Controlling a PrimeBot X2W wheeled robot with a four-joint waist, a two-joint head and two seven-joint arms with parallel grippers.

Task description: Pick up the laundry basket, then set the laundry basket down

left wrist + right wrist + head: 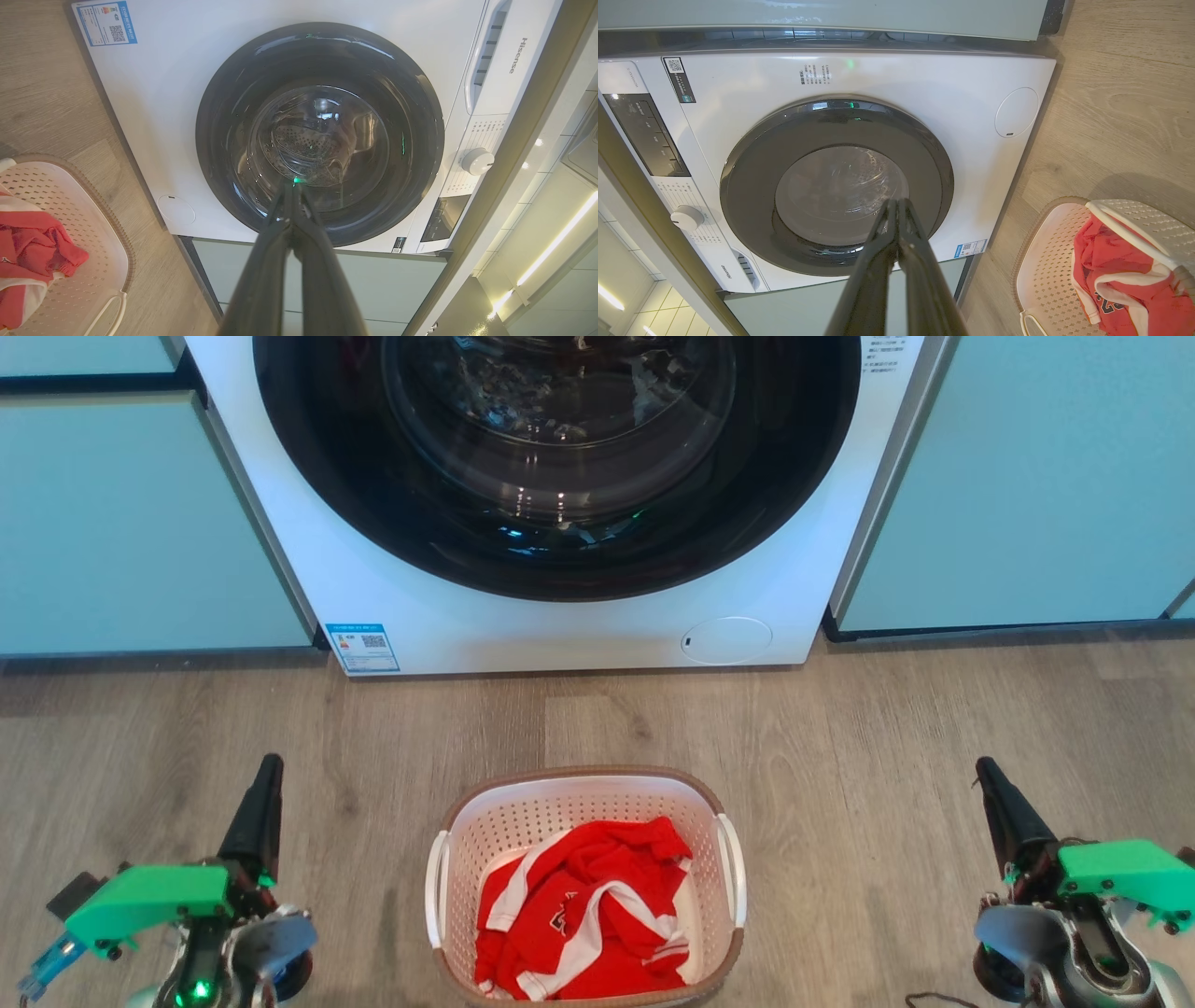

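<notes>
Cream-white plastic, the laundry basket (560, 812) sits on the floor (840, 756) between left pincer (270, 767) and right pincer (986, 770), both pinched closed, empty; lifting and setting down remain.

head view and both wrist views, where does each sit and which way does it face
head view: on the head, looking forward and down at the washer, floor and laundry basket; left pincer lower left, right pincer lower right.
left wrist view: on the left wrist, along its shut fingers toward the washer door; basket at left edge.
right wrist view: on the right wrist, fingers shut, toward the same door; basket lower right.
shared: washer and basket show in all three.
</notes>
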